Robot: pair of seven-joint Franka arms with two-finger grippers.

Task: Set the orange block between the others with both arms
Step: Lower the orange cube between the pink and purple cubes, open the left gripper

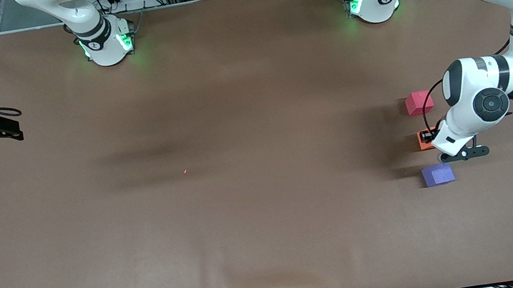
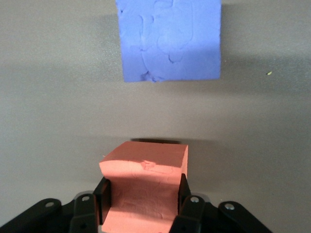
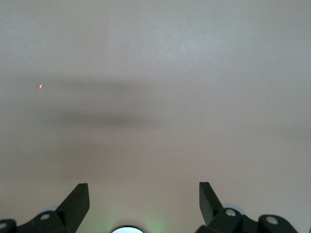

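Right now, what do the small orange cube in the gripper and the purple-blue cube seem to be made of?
Small orange cube: likely soft matte foam; its sides bulge between the left gripper's shut fingers. Purple-blue cube: probably the same foam; dull, crinkled, unglossy face.

Brown table (image 1: 243, 191) with pinkish-red cube (image 1: 418, 103), purple-blue cube (image 1: 437, 174).

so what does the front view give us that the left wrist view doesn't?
Front view only: the small matte pinkish-red cube, the row it forms with the other two cubes on the brown table, and the right gripper, open and waiting over the right arm's end of the table.

Left wrist view only: the left gripper's fingers pinching the small matte orange cube from both sides.

Both: the left gripper shut on the orange cube, and the small matte purple-blue cube close beside it.
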